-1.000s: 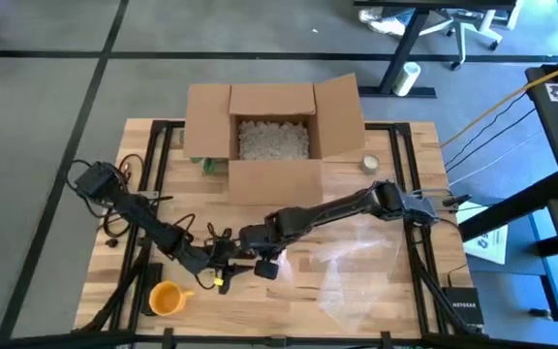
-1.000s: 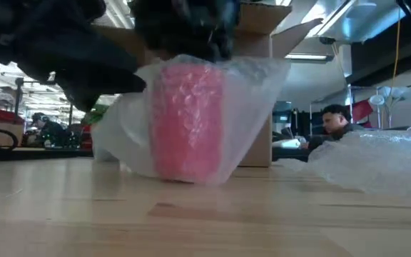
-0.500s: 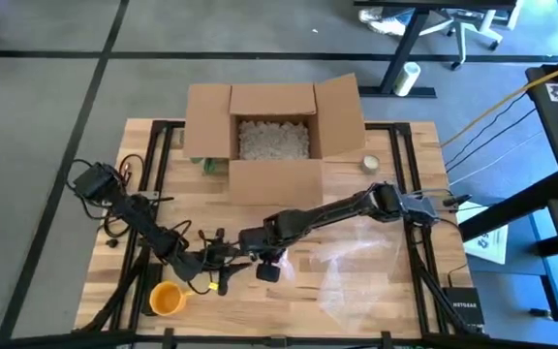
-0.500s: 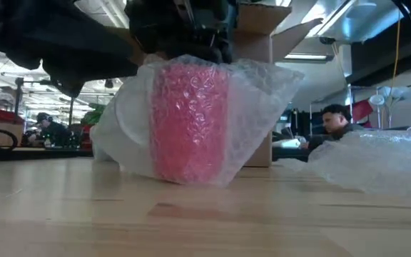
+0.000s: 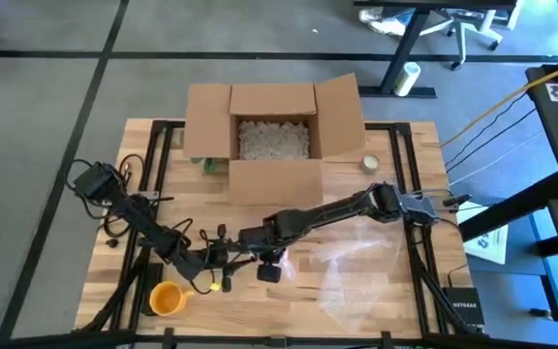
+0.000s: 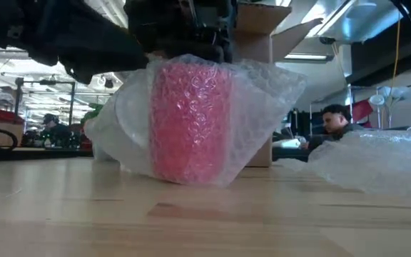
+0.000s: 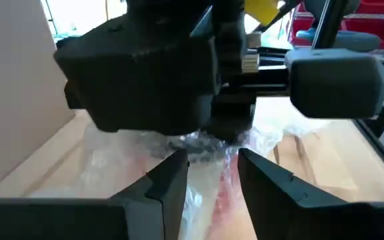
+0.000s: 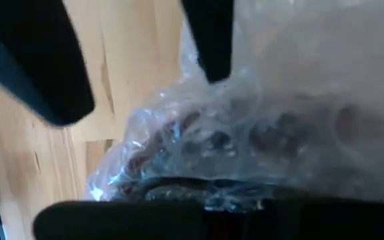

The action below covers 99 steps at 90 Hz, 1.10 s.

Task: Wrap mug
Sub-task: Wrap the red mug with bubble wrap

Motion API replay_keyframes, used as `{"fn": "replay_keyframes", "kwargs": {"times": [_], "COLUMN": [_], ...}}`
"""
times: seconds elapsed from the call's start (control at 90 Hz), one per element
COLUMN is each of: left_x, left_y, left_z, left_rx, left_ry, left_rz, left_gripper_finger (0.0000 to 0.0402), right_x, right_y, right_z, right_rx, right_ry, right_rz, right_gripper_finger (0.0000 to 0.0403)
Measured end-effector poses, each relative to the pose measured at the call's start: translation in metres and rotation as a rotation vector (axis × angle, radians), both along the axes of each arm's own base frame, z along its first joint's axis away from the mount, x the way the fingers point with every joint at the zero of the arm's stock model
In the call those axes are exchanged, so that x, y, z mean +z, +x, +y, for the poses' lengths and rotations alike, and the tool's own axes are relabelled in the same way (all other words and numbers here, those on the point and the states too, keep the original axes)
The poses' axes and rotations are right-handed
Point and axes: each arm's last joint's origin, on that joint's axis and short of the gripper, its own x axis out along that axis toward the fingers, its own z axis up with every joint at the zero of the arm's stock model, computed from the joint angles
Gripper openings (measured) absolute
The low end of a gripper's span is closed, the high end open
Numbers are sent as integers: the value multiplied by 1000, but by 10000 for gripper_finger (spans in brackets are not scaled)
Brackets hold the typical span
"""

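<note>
The pink mug (image 6: 190,121), swathed in bubble wrap (image 6: 262,107), stands upright on the tabletop (image 6: 205,214). The wrap is pinched from above by the right hand (image 5: 241,254); the left hand (image 7: 212,175) is held open beside it.

Open cardboard box (image 5: 274,126) behind orange cup (image 5: 167,299).

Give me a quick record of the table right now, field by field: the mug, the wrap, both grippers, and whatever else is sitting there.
mug: pink mug upright on the table, bubble wrap around it
left gripper: left gripper open, beside the wrapped mug
right gripper: right gripper above the mug, at the wrap's top
spare wrap: loose bubble wrap sheet on the table's right side
box: open cardboard box at the far edge, packing fill inside
other: orange mug near the front left corner
</note>
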Motion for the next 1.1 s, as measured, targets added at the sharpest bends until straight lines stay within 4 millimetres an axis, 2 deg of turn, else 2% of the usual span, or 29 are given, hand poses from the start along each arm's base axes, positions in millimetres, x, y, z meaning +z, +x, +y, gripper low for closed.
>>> {"fn": "replay_keyframes", "kwargs": {"times": [0.222,0.433,0.522,0.644,0.744,0.844,1.1], "left_x": [-1,1,4,10,12,10,12], "left_y": [-11,-25,-29,-32,-33,-30,-19], "left_z": [-13,-23,-24,-24,-23,-21,-11], "left_rx": [-8,27,25,20,19,-7,-4], "left_ry": [-5,23,17,9,12,-1,23], "left_rz": [-3,-19,-15,-15,-16,4,6], "left_gripper_finger": [117,117,117,117,117,117,117], "right_x": [14,14,14,14,14,14,24], "right_y": [5,4,4,4,4,4,4], "right_z": [1,1,1,1,1,1,3], "right_rx": [30,45,46,46,48,49,39], "right_ry": [-7,-12,-9,-7,-3,12,61], "right_rz": [-59,-55,-50,-49,-49,-44,-45], "right_gripper_finger": [1,5,26,74,109,129,122]}}
